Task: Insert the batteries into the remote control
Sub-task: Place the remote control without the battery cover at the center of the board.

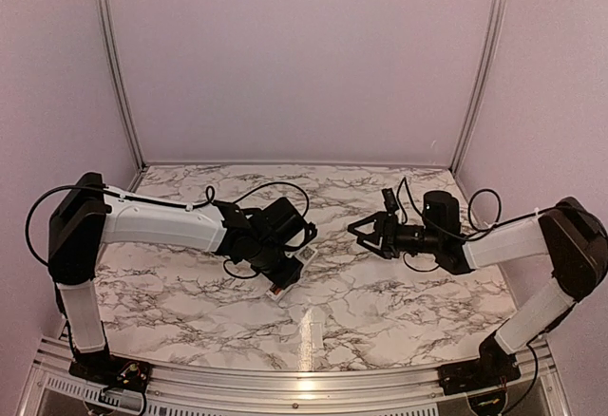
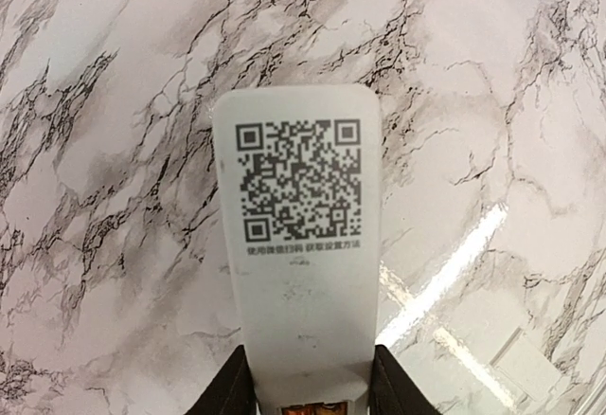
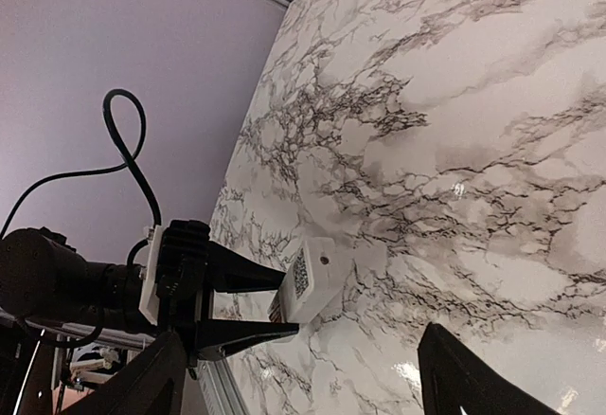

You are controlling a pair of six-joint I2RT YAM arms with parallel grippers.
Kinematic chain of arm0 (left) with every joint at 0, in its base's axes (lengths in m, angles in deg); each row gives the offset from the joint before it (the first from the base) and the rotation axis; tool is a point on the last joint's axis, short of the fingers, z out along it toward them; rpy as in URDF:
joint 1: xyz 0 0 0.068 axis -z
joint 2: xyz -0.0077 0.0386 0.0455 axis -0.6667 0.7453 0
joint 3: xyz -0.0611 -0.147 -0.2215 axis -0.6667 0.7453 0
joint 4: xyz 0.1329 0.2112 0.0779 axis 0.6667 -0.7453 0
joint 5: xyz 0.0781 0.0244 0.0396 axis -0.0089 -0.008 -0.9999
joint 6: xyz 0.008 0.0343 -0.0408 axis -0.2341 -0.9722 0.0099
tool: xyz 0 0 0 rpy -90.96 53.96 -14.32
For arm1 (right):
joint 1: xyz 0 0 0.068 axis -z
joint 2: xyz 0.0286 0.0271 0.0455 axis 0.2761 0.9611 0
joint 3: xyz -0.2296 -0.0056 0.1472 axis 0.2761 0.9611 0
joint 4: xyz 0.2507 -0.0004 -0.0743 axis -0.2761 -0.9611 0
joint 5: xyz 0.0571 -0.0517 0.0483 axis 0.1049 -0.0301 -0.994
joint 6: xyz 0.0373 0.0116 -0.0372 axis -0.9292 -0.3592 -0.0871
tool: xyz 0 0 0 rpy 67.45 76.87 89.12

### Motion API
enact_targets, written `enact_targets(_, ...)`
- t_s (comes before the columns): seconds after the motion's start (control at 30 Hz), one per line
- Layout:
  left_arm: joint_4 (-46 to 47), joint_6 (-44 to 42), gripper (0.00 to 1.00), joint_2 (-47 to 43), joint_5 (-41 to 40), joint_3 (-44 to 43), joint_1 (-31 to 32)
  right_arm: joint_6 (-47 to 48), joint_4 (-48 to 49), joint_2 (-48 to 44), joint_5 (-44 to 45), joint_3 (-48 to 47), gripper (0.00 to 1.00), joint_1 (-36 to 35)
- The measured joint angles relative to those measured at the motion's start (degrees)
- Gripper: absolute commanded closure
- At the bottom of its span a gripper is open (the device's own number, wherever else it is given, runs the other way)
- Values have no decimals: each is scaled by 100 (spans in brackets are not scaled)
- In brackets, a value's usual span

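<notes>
My left gripper [image 2: 312, 391] is shut on the white remote control [image 2: 298, 244] and holds it by its sides above the marble table. The remote's back, with a QR code, faces the left wrist camera. An orange-copper battery [image 2: 314, 407] shows at the open near end of the remote. In the top view the left gripper [image 1: 285, 274] holds the remote [image 1: 305, 256] at mid-table. My right gripper [image 1: 362, 233] is open and empty, a short way to the right, pointing at the remote. In the right wrist view the remote [image 3: 311, 278] sits between the left gripper's fingers [image 3: 251, 273].
The marble table [image 1: 399, 293] is closed in by pale walls on the left, back and right, with a metal rail [image 1: 304, 378] along the near edge. Black cables [image 1: 275, 188] loop off both wrists.
</notes>
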Motion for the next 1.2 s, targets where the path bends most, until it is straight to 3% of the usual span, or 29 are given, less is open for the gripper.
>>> enact_targets(0.2,-345,-240,70,295,151,-127,-9,503,-715,-599,61,234,13,463)
enact_targets(0.37,-579,-387,69,592,278,-302,-9,1067,-1307,-1340,240,223,2,540)
enact_targets(0.67,-994,-938,64,828,356,-710,68,1488,-1659,-2653,772,232,1,638)
enact_targets(1.03,-1211,-1668,30,984,492,-901,146,1722,-1663,-3536,1012,597,1,675)
enact_targets(1.2,-1296,-1840,23,999,706,-1025,179,1862,-1679,-3534,944,603,1,678)
